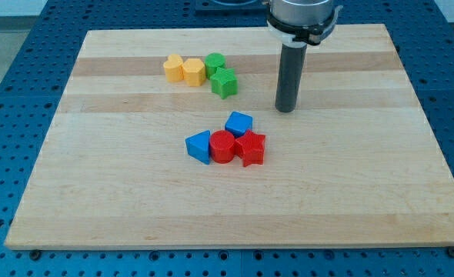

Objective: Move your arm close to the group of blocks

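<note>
My tip (287, 109) rests on the wooden board (135, 208), right of centre toward the view's top. One group lies below and left of it: a blue cube (239, 123), a blue triangular block (199, 145), a red cylinder (222, 146) and a red star (251, 148), all touching. The blue cube is the nearest, a short gap from the tip. A second group lies to the tip's left: two yellow blocks (173, 67) (194, 71), a green cylinder (215, 63) and a green star (224, 82).
The board sits on a blue perforated table (11, 115). The arm's grey mount (302, 19) hangs above the board's top edge.
</note>
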Tool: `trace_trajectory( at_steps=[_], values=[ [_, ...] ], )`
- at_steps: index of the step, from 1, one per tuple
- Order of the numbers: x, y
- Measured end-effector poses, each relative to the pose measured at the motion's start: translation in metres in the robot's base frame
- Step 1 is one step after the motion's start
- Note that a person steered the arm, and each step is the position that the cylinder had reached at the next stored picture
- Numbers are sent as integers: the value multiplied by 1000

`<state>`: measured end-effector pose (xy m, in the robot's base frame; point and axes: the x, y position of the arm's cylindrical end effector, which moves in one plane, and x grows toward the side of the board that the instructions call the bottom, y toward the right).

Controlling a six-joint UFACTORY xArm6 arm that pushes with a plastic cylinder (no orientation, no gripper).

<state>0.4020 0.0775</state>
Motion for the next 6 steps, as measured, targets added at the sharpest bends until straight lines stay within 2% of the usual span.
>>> trace_trajectory(
  at_steps=[3, 6],
  values=[
    [-11, 0],
    [64, 0]
  ],
)
